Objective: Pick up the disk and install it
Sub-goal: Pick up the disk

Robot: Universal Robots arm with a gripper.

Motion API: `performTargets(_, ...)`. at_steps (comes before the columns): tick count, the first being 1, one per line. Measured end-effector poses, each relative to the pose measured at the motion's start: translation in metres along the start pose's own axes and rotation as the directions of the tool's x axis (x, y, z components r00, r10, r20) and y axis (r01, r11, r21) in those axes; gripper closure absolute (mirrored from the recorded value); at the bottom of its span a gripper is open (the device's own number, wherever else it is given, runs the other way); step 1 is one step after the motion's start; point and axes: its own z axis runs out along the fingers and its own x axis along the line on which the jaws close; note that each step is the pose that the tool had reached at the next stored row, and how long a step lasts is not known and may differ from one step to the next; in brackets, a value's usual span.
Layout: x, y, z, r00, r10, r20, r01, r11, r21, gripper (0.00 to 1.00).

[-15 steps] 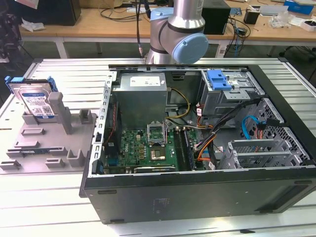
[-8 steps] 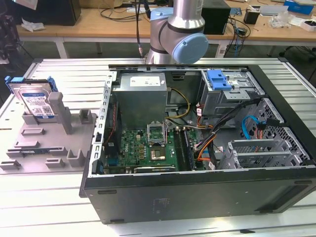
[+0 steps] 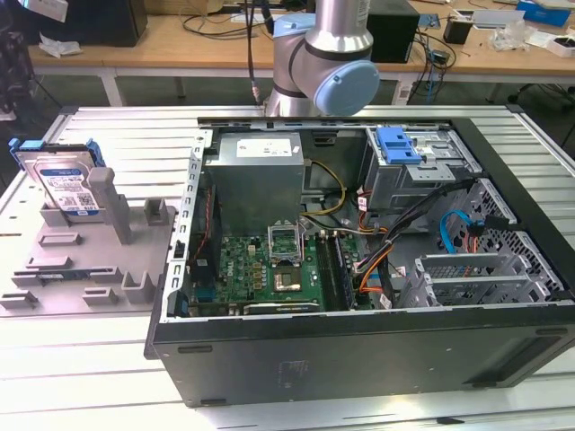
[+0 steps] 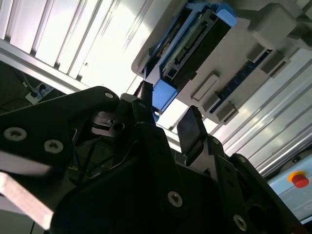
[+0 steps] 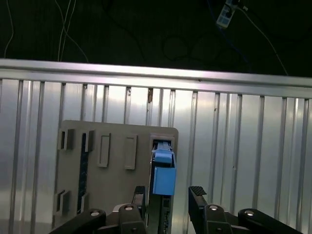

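The disk [image 3: 67, 180], a silver drive with a white-and-blue label in a blue frame, stands on edge at the back of the grey fixture [image 3: 90, 260], on the exterior view's left. In the first wrist view I look down on the disk's blue-framed edge [image 5: 163, 178] in the fixture [image 5: 112, 195]. My gripper [image 5: 168, 192] is open, with one black finger on each side of that edge in the picture; whether it touches the disk I cannot tell. The second wrist view shows the gripper [image 4: 168, 117] open below the disk's connector end [image 4: 195, 44].
An open computer case [image 3: 359, 242] lies to the exterior view's right of the fixture, with a blue bracket [image 3: 400, 144] in its drive bay. Everything rests on a ribbed aluminium table [image 3: 117, 135]. A red button [image 4: 298, 179] is off to one side.
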Motion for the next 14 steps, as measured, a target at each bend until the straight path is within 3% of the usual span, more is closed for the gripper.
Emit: performTargets(14, 0.0010, -0.0010, 0.0054, 0.9999, 0.011, 0.0011, -0.011, 0.9999, -0.0004, 0.52)
